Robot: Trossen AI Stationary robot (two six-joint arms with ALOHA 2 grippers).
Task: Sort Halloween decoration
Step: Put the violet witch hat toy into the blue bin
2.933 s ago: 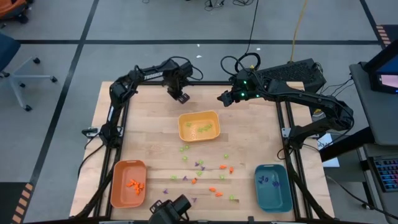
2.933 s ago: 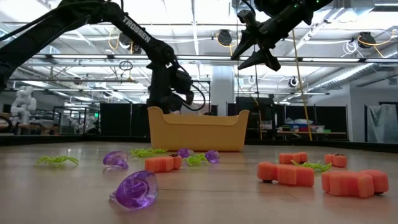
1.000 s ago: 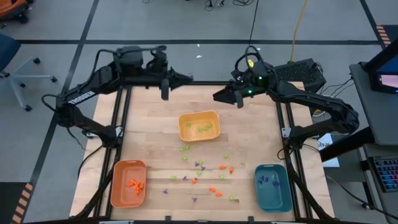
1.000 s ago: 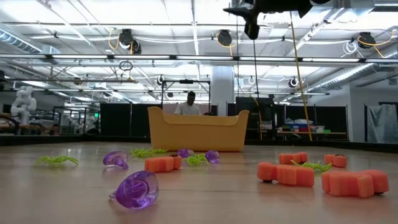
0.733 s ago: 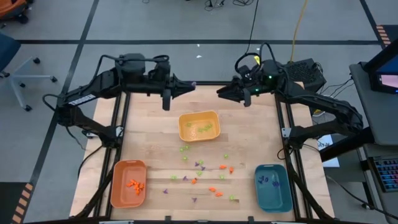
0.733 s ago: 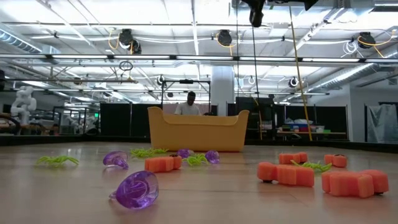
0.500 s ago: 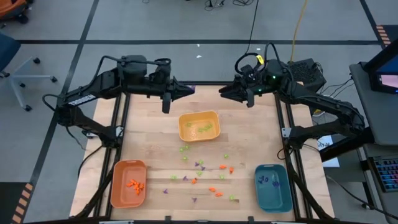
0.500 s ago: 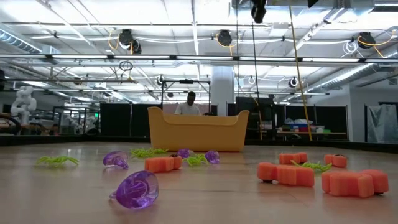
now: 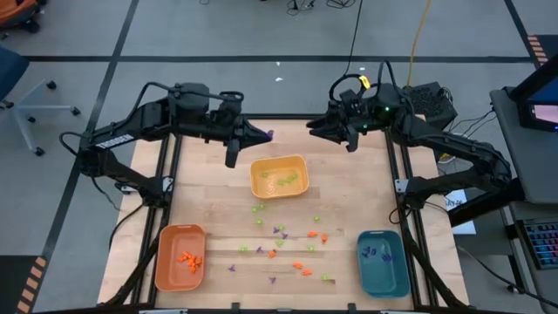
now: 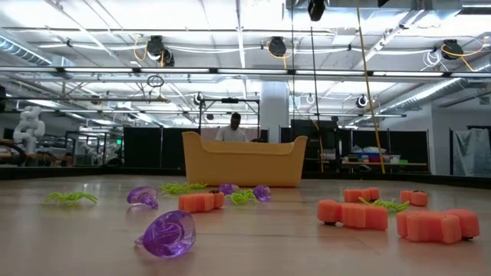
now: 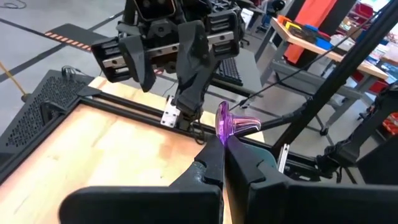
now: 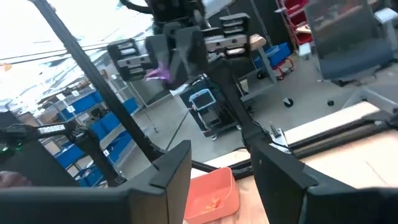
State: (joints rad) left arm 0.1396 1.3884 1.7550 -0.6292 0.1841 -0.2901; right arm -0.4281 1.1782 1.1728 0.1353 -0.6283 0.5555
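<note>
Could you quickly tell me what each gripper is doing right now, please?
Left gripper: shut on a purple decoration.
Right gripper: open, holding nothing.

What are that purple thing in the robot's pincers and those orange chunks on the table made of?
The purple piece pinched in the left gripper looks like glossy translucent plastic: light shines through it. The orange chunks look like matte, soft foam or rubber, with dull grainy surfaces; I cannot be sure which.

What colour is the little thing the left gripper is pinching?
Purple piece, see-through, shut in the left gripper; clearest in the left wrist view.
</note>
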